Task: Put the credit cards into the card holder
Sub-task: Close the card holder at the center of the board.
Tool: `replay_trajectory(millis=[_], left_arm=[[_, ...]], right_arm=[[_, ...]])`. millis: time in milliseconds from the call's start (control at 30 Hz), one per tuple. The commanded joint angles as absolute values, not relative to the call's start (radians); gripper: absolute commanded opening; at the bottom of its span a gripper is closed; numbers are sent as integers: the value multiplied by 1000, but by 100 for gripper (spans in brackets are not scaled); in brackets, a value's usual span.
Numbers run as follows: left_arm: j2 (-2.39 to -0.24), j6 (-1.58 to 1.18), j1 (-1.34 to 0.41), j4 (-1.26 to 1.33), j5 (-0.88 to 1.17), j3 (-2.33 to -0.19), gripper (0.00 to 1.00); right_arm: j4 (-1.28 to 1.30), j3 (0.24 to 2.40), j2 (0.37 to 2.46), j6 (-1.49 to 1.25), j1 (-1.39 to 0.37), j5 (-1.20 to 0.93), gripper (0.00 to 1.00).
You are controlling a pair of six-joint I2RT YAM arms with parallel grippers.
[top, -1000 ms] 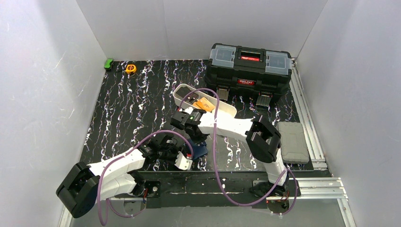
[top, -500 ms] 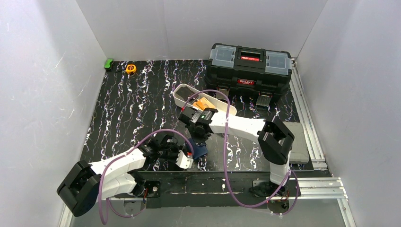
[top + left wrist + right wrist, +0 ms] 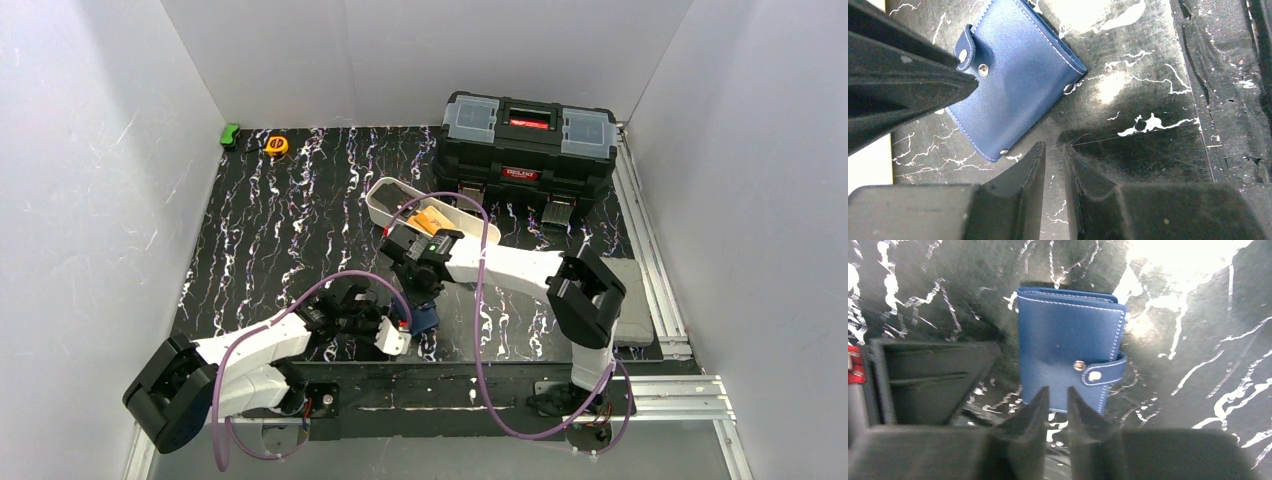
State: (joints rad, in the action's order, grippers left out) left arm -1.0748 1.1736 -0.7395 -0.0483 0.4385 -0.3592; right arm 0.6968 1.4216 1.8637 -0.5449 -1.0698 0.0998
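Peering along the right gripper, you get the wallet plainly. It is navy, folded shut and lying flat on the black marbled table. Its longer side runs straight away from the fingers, and its snap tab wraps round the right-hand edge at the end nearer them. The two fingers stand a thin slit apart with nothing between them. Their tips overlap the wallet's near edge in that picture — whether they press on it I cannot tell.

The left gripper sees the same wallet on the slant (tab up at the top left, one corner pointing right). It lies just beyond the fingertips and apart from them. These fingers too are only a crack apart and hold nothing. A dark wedge (the right gripper, by its place) overlaps the wallet's left side there.

Neither wrist view shows a card. Only the overhead view does — an orange card lying in the white tray, beyond the right arm and well apart from the wallet. From above the wallet is a mere scrap of blue between the two grippers, near the table's front edge. A black toolbox stands at the back right behind the tray, and a yellow tape measure sits at the far left corner.
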Motion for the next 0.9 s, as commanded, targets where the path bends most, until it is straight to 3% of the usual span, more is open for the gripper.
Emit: replay_trajectory(millis=[0, 67, 400, 667, 867], left_arm=[[-1065, 1160, -746, -43, 481, -353, 18], [-1058, 1157, -746, -42, 484, -348, 18], [-1034, 1147, -747, -46, 478, -340, 18], [-1035, 1152, -746, -53, 480, -337, 18], [-1035, 1154, -746, -54, 482, -338, 18]], right_arm=[[719, 1393, 1794, -558, -1063, 180, 38], [761, 1411, 1805, -568, -1063, 222, 48], [798, 1450, 1879, -565, -1065, 232, 57], [783, 1472, 1908, -550, -1079, 213, 56], [786, 1480, 1924, -548, -1082, 222, 50]])
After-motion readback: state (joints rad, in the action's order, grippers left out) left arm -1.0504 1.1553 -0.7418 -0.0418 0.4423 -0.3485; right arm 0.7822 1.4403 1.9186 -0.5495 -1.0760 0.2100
